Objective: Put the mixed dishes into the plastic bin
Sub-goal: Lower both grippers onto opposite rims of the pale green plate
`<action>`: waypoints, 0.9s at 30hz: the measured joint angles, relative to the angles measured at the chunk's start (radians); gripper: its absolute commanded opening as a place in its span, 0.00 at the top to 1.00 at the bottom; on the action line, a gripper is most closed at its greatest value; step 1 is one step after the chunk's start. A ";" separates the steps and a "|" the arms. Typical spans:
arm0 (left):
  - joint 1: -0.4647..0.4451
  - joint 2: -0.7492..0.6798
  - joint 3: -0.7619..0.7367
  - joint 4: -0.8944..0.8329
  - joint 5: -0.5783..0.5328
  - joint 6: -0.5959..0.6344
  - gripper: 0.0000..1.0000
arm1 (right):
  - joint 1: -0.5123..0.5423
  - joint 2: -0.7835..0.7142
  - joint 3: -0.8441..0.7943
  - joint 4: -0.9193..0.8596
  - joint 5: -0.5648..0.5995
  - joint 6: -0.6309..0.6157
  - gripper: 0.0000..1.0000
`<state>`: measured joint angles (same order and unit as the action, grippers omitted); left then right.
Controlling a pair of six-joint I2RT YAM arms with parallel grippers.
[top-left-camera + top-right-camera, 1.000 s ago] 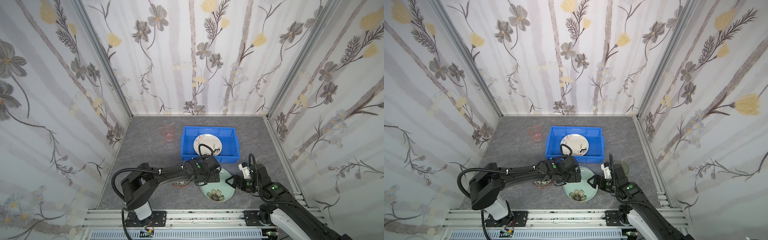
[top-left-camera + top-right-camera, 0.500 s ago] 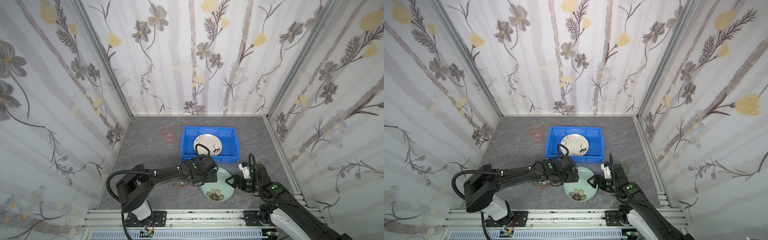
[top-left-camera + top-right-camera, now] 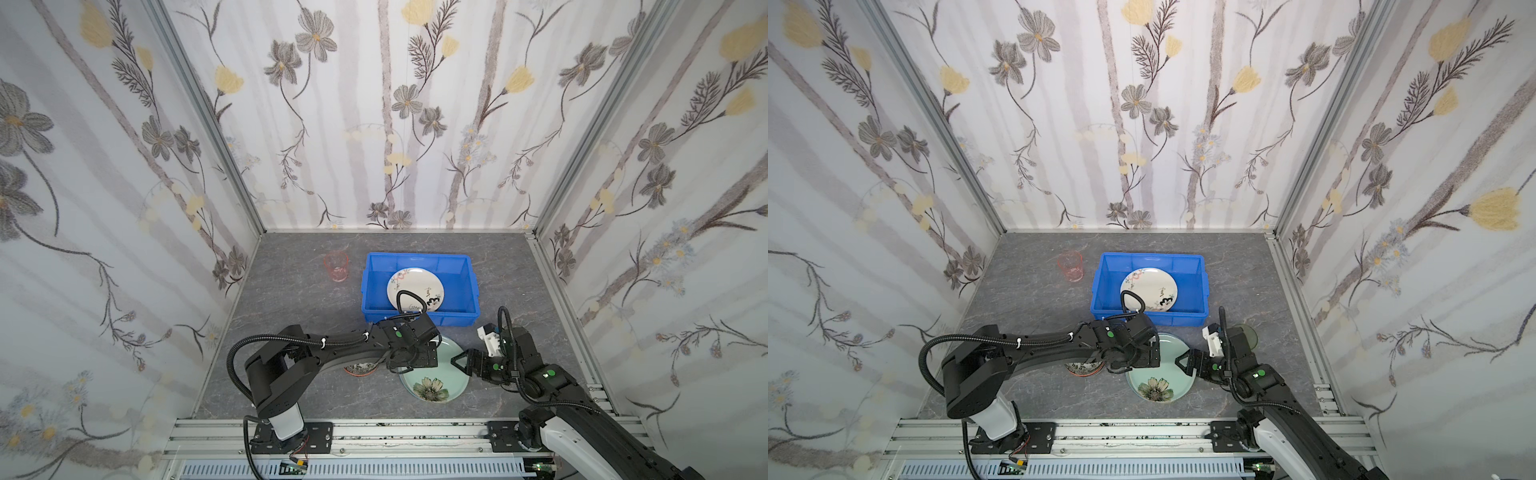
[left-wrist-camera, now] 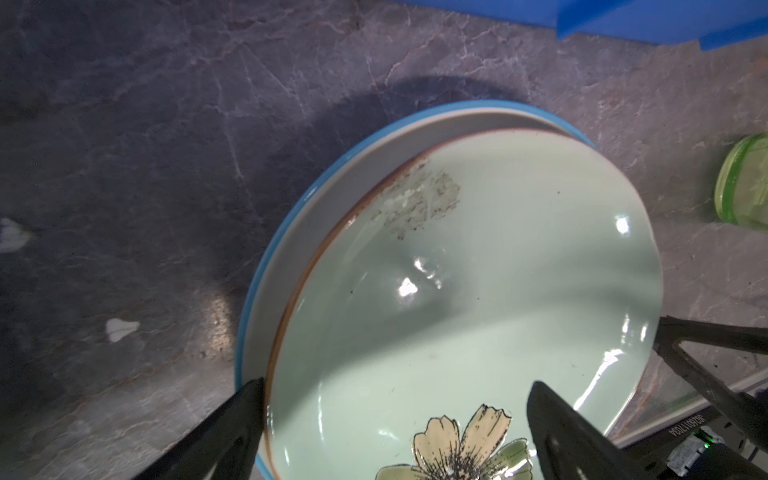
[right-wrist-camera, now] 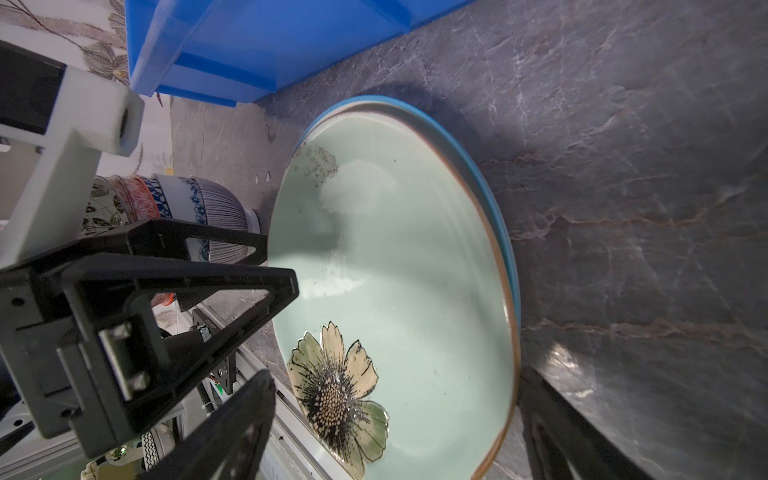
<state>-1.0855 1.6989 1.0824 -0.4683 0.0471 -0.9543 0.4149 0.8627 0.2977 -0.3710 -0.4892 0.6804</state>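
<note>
pale green flowered plate (image 3: 434, 380) lies flat on the grey table (image 3: 291, 299), nested on a blue-rimmed plate (image 4: 291, 232), just in front of the blue plastic bin (image 3: 415, 257) and beside a stack of bowls (image 5: 208, 208). look: glossy glaze, thin brown edge line, one cream-petalled flower, a grey speckled patch near the rim. my judgement: stiff ceramic, fairly heavy, slippery, chips if dropped. only the thin rim offers a hold, one finger under the lip and one on top. risk: the lower plate drags along. my left claw (image 4: 397, 384) is wide apart astride the rim, holding nothing. my right claw (image 5: 395, 372) is also apart, astride the opposite edge, empty. a cream plate (image 3: 415, 286) sits in the bin.
</note>
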 measured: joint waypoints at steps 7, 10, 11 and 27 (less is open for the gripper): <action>-0.002 0.028 0.027 -0.018 0.002 0.001 0.00 | 0.000 0.000 -0.001 0.002 0.006 0.004 0.11; -0.010 0.048 0.049 -0.032 -0.001 0.002 0.00 | -0.001 0.001 -0.002 0.006 0.015 0.008 0.11; -0.014 0.056 0.058 -0.038 -0.001 0.002 0.00 | -0.001 0.002 -0.003 0.006 0.019 0.008 0.11; -0.038 0.111 0.133 -0.064 0.018 0.005 0.00 | -0.015 -0.024 -0.005 -0.026 0.078 0.026 0.20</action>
<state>-1.1236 1.8095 1.2152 -0.5327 0.0654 -0.9489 0.4000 0.8383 0.2924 -0.3965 -0.4114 0.7067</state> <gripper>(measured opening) 0.997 0.824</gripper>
